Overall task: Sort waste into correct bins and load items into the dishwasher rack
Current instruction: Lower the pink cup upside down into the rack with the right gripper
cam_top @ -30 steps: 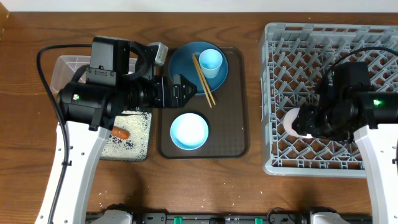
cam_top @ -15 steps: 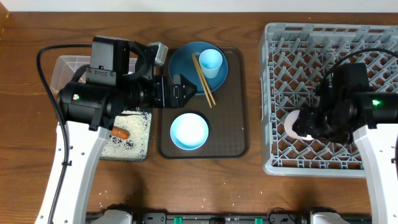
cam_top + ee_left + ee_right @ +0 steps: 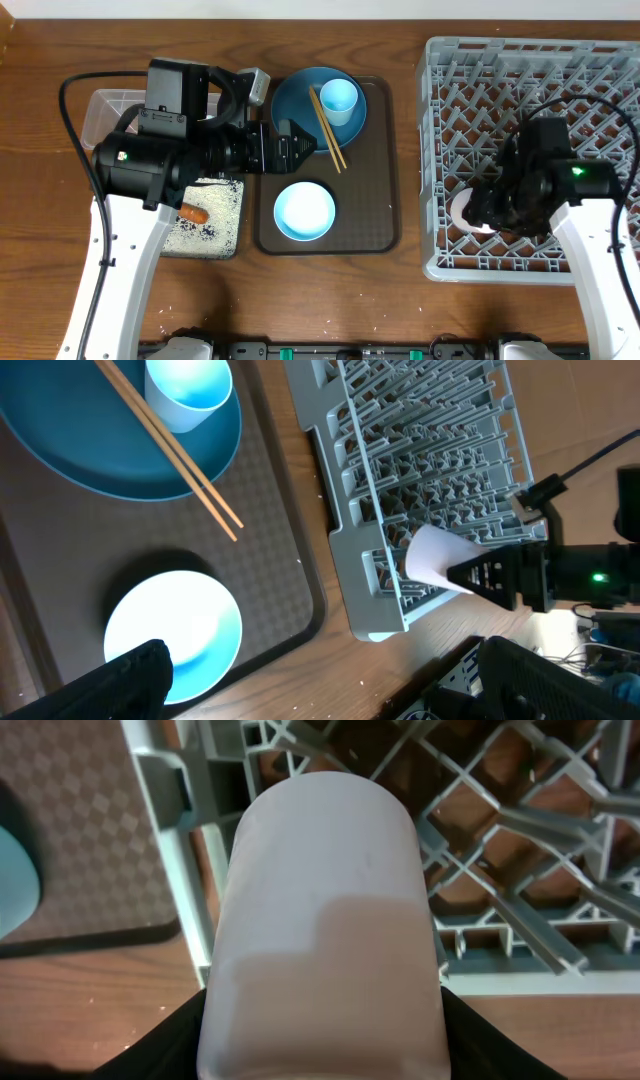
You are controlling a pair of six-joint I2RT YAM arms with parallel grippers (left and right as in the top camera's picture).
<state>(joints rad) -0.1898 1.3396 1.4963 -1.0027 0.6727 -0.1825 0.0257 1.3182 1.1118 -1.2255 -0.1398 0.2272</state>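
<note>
My right gripper (image 3: 482, 212) is shut on the pinkish-white cup (image 3: 462, 210) and holds it over the front-left corner of the grey dishwasher rack (image 3: 530, 60). The cup fills the right wrist view (image 3: 325, 900), with rack lattice (image 3: 500, 840) behind it. My left gripper (image 3: 300, 146) hangs open and empty over the brown tray, by the blue plate (image 3: 295, 100). The plate carries the light blue cup (image 3: 339, 98) and the chopsticks (image 3: 328, 130). The white bowl (image 3: 304, 211) sits at the tray's front. A carrot (image 3: 195, 213) lies among rice grains in the black tray (image 3: 222, 232).
The brown serving tray (image 3: 378, 200) lies between the bins and the rack. The clear tub (image 3: 103, 108) is half hidden under my left arm. Loose rice grains dot the table near the front edge (image 3: 190, 310). The left wrist view shows the rack (image 3: 430, 470) and bowl (image 3: 175, 630).
My right gripper has moved the pinkish-white cup a little to the left and toward the rack's front edge. The left arm has not moved.
</note>
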